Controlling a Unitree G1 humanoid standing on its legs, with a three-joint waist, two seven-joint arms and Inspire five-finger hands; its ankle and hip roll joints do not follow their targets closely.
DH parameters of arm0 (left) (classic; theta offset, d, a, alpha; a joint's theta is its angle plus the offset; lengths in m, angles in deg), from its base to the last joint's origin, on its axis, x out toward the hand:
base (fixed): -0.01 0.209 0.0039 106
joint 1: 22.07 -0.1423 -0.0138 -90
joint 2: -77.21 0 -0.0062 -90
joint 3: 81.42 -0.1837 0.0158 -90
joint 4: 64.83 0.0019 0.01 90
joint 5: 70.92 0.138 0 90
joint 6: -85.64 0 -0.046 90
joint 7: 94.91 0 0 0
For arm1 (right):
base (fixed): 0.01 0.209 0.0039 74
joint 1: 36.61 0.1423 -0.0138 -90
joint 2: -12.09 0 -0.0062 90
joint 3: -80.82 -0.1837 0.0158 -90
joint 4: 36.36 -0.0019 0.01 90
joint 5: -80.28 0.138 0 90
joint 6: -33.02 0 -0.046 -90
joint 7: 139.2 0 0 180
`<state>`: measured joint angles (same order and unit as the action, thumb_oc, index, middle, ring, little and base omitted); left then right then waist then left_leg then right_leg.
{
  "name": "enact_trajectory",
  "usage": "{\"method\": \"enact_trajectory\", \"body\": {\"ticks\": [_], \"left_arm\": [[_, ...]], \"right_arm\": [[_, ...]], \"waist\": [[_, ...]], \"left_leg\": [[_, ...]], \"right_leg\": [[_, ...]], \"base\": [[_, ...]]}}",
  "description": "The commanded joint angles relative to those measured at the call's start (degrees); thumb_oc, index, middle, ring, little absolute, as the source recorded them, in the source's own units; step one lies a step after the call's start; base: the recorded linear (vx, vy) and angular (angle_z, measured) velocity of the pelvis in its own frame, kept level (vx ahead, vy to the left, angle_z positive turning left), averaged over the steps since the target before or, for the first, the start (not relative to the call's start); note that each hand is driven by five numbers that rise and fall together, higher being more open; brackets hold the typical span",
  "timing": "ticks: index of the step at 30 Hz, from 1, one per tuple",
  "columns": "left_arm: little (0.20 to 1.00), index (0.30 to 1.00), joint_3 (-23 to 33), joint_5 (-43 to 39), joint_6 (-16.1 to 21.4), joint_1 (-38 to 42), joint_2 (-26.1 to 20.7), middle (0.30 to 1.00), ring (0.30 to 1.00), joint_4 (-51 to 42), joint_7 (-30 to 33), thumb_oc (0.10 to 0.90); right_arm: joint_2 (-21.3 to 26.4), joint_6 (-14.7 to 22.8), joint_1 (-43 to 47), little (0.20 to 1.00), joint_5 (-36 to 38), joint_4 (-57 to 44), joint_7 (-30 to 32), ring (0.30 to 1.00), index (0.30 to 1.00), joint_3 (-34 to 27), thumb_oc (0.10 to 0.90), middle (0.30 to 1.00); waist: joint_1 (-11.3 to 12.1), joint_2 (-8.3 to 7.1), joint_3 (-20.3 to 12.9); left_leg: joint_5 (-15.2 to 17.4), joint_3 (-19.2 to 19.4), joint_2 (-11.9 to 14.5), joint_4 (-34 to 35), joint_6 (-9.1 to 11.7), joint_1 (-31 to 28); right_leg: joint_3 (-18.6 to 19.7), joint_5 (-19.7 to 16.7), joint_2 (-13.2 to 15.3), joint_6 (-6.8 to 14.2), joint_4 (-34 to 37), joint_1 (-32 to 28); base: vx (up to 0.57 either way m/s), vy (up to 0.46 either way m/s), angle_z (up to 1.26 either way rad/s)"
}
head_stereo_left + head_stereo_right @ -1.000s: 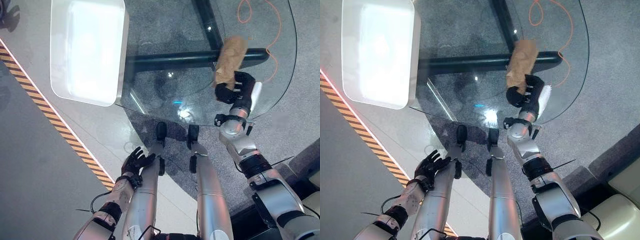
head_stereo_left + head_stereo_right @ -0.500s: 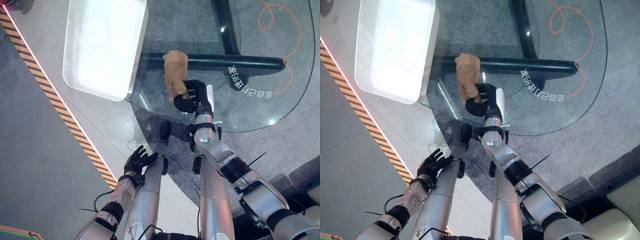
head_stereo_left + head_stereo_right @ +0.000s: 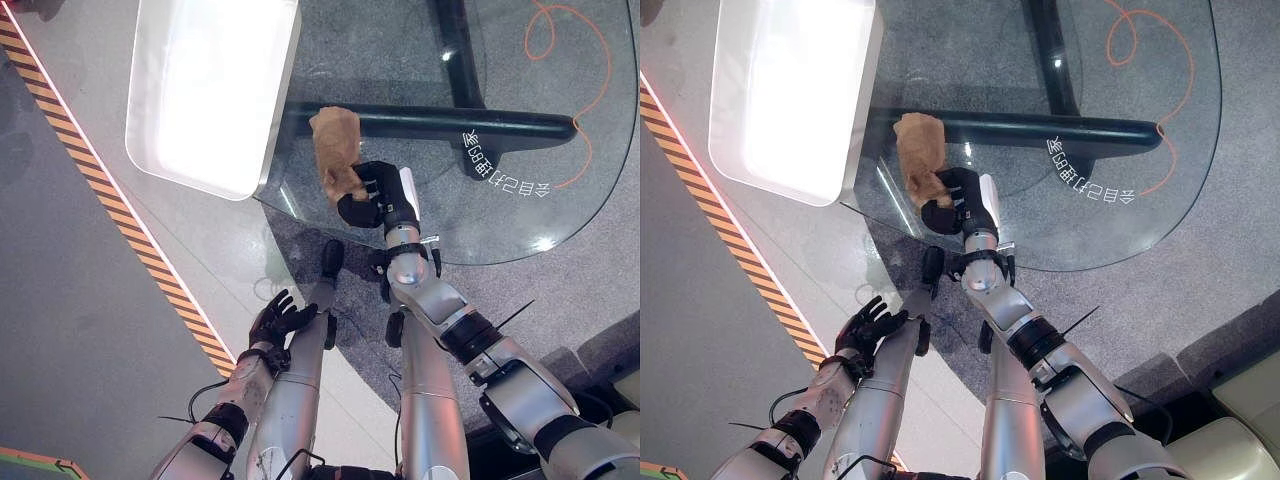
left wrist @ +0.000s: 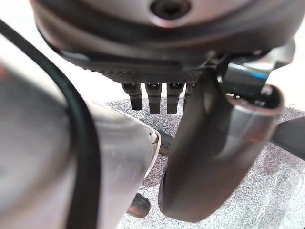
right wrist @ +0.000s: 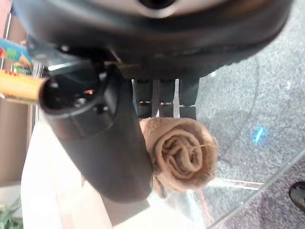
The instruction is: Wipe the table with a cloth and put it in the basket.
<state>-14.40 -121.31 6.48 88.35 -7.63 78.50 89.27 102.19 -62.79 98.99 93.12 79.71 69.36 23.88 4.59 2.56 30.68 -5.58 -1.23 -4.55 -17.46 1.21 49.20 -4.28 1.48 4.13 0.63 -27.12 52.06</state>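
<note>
A tan cloth [image 3: 336,150] is held bunched above the round glass table [image 3: 560,215], near its left edge. My right hand [image 3: 372,197] is shut on the cloth's near end; the right wrist view shows the cloth [image 5: 180,153] rolled up between thumb and fingers. A white basket [image 3: 205,90] stands just left of the cloth, at the table's left side. My left hand [image 3: 276,320] hangs beside the legs, off the table's near edge, fingers spread and holding nothing.
A black and yellow striped line [image 3: 120,210] runs across the floor at the left. An orange printed line loops on the glass at the far right. Dark table beams [image 3: 470,120] show through the glass.
My right hand has carried the cloth leftward above the glass, from the right side to close beside the basket. The camera has also shifted. The left hand has stayed put.
</note>
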Motion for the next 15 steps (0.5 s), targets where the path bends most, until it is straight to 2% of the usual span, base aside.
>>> {"method": "enact_trajectory", "body": {"ticks": [1,6,10,15], "left_arm": [[0.900,0.900,-3.20,0.46,-0.47,-5.56,3.39,0.900,0.900,0.43,-0.52,0.800],[0.900,0.900,-3.00,0.88,-1.70,-5.86,2.74,0.900,0.900,0.82,-0.55,0.800],[0.900,0.900,-2.99,0.82,-1.36,-6.35,2.27,0.900,0.900,1.11,-1.42,0.800],[0.900,0.900,-3.07,0.49,-0.95,-6.06,2.33,0.900,0.900,0.84,-1.21,0.800]], "right_arm": [[-1.82,3.91,2.94,0.200,-1.60,-8.48,-5.17,0.300,0.300,5.19,0.100,0.300],[-0.87,4.00,3.52,0.200,-1.94,-8.94,-10.25,0.300,0.300,5.87,0.100,0.300],[-0.18,4.12,3.87,0.200,-1.00,-8.73,-9.22,0.300,0.300,5.90,0.100,0.300],[0.31,5.15,4.12,0.200,2.46,-7.36,-4.16,0.300,0.300,4.19,0.100,0.300]], "waist": [[0.66,2.00,-0.89],[0.88,1.90,-0.89],[0.96,1.88,-0.89],[0.87,1.92,-0.89]], "left_leg": [[6.11,2.14,-3.10,-6.92,-3.55,1.39],[6.04,2.02,-3.11,-6.92,-3.46,1.31],[6.08,2.15,-3.02,-7.08,-3.48,1.38],[6.18,2.35,-2.73,-7.18,-3.55,1.65]], "right_leg": [[-1.80,-3.43,-0.33,1.96,3.69,0.38],[-1.92,-3.47,-0.27,2.12,3.60,0.36],[-2.03,-3.47,-0.28,2.07,3.45,0.46],[-1.90,-3.35,-0.40,1.97,3.10,0.82]], "base": [[0.00,0.000,0.00],[0.01,-0.026,0.04],[0.00,-0.010,0.02],[0.00,0.000,0.00]]}}
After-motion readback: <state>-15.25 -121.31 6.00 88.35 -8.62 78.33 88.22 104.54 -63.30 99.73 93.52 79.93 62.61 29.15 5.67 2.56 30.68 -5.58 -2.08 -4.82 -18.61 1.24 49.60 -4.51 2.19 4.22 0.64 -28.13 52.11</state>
